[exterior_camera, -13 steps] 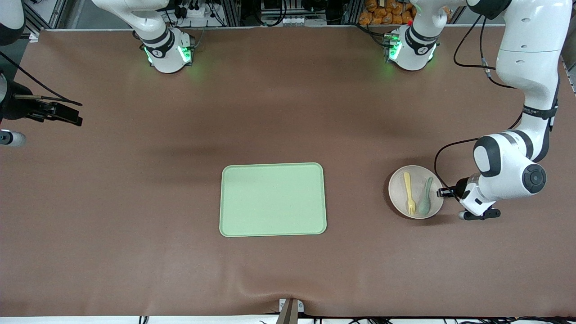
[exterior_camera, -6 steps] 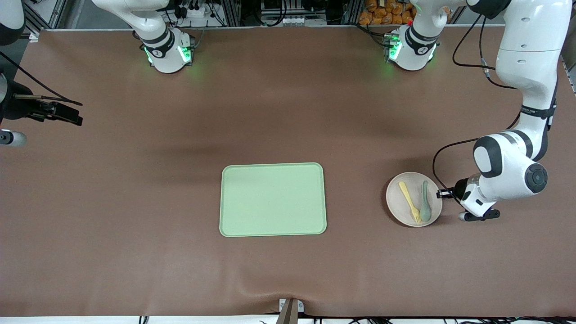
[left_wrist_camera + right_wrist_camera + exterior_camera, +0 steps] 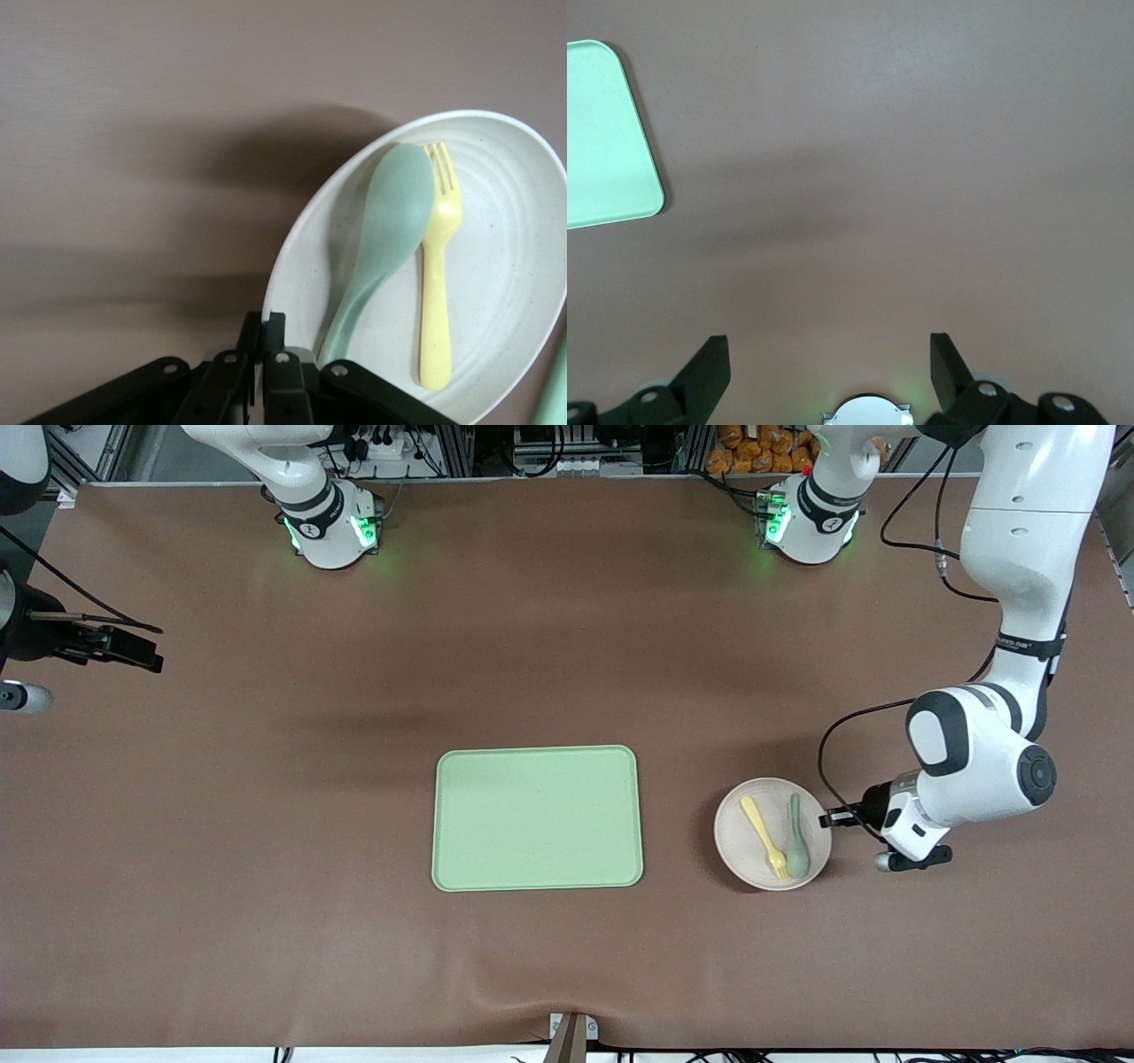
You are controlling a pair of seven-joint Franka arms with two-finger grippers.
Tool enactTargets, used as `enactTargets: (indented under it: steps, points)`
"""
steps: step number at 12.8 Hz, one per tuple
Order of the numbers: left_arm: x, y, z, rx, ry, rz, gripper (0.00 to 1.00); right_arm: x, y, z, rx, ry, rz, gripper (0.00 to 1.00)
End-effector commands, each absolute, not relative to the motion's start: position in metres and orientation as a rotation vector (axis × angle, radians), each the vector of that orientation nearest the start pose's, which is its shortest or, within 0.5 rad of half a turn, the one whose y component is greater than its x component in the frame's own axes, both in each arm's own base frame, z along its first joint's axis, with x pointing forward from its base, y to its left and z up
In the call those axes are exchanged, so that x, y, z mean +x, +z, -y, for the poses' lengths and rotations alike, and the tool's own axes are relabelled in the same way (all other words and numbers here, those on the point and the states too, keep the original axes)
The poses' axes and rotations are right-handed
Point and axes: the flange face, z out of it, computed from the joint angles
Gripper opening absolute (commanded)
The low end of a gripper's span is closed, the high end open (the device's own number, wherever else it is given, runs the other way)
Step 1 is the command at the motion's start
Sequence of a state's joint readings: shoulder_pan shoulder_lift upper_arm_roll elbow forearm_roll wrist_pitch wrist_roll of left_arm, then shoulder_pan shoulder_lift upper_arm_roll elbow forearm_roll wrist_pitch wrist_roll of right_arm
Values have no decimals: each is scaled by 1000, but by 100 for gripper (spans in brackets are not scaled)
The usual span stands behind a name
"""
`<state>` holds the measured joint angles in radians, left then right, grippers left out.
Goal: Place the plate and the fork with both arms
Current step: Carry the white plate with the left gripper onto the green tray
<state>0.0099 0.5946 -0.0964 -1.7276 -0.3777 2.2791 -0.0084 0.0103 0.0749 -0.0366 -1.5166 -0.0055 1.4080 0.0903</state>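
Note:
The pale plate (image 3: 737, 825) is between the green tray (image 3: 537, 817) and the left arm's end of the table. The yellow fork (image 3: 763, 836) and a grey-green spoon (image 3: 797, 840) lie on it side by side. My left gripper (image 3: 831, 820) is shut on the plate's rim at the side away from the tray. The left wrist view shows its fingers (image 3: 266, 329) pinching the rim of the plate (image 3: 514, 266), with the fork (image 3: 438, 274) and spoon (image 3: 386, 226) on it. My right gripper (image 3: 133, 652) is open and empty, and waits up over the right arm's end of the table.
The tray's corner shows in the right wrist view (image 3: 602, 133) over bare brown table, with the open right gripper (image 3: 830, 350) above it. The arms' green-lit bases (image 3: 332, 527) stand along the table's edge farthest from the front camera.
My left gripper has carried the plate, with fork and spoon on it, toward the tray and a little nearer the front camera. The right arm has not moved.

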Motion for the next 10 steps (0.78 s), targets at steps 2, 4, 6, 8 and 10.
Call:
enactTargets:
  steps: [2, 4, 6, 8, 10]
  points:
    - [668, 274, 114, -3497, 102, 491, 0, 562, 587, 15, -3124, 301, -187, 100]
    - [670, 289, 151, -3501, 109, 570, 0, 566, 579, 11, -3124, 318, -175, 100]
    - [665, 305, 209, -3497, 125, 621, 0, 572, 568, 5, -3118, 339, -160, 100]
    - [660, 308, 260, -3490, 159, 692, 0, 578, 556, -6, -3061, 353, -146, 100]
    - [652, 300, 303, -3481, 183, 692, 0, 585, 543, -13, -3039, 369, -138, 100]
